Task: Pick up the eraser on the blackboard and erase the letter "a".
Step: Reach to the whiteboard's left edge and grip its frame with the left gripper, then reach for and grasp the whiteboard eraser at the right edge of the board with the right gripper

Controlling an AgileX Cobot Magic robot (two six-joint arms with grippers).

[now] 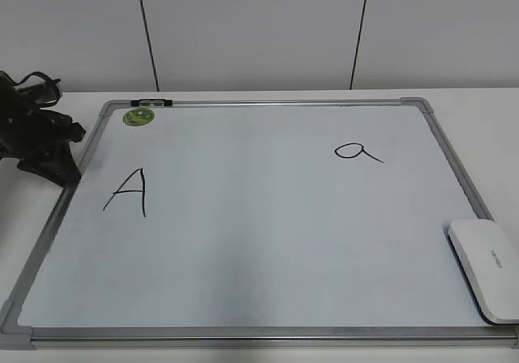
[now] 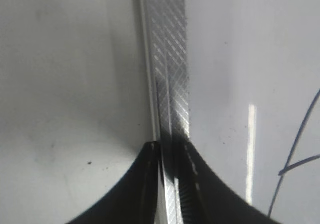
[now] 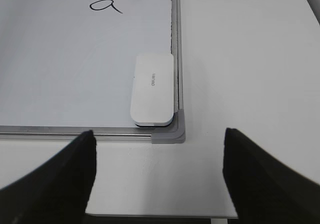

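Observation:
The blackboard [image 1: 259, 249] is a white board in a silver frame lying flat on the table. The letter "a" [image 1: 357, 151] is at its far right and also shows in the right wrist view [image 3: 105, 5]. The eraser [image 1: 486, 267] lies flat in the near right corner of the board, against the frame [image 3: 152, 90]. My right gripper [image 3: 158, 134] is open and empty, over bare table in front of that corner; it is out of the exterior view. My left gripper [image 1: 61, 168] sits at the board's left frame [image 2: 167, 59], its jaws [image 2: 172, 146] closed together over it.
A capital "A" [image 1: 128, 191] is on the left of the board, partly in the left wrist view [image 2: 295, 159]. A green sticker [image 1: 139, 117] and a small black clip [image 1: 152, 102] sit at the far left corner. White table [image 3: 250, 59] surrounds the board; its front edge is close below my right gripper.

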